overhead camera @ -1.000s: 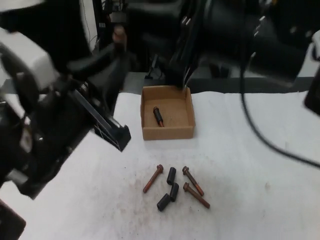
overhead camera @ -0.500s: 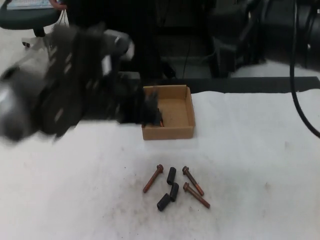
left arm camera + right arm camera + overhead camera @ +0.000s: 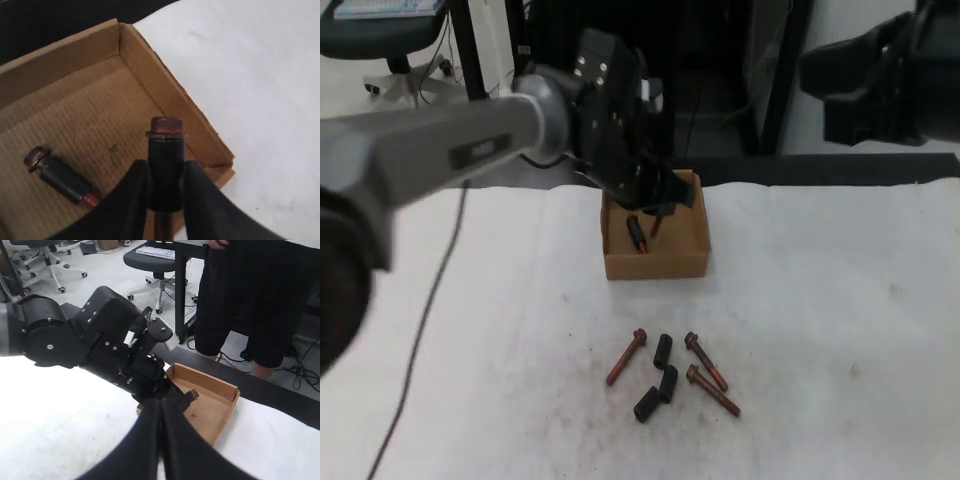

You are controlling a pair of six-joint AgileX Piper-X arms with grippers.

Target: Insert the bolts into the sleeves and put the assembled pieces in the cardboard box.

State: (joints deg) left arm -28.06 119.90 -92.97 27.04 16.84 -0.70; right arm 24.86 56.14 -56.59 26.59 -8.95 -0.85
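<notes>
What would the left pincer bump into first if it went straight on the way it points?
Probably the cardboard box floor near its side wall; the sleeved bolt in the left pincer would touch first. Depth is unclear.

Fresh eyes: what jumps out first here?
The left gripper grabs the eye: its fingers clamp a black sleeve with a rusty bolt through it above the brown cardboard box, where one finished piece lies. Three loose rusty bolts and three black sleeves lie on the white cloth nearer the camera.

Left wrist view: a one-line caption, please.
Left gripper holds a sleeved bolt over the cardboard box, where another assembled piece lies.
</notes>
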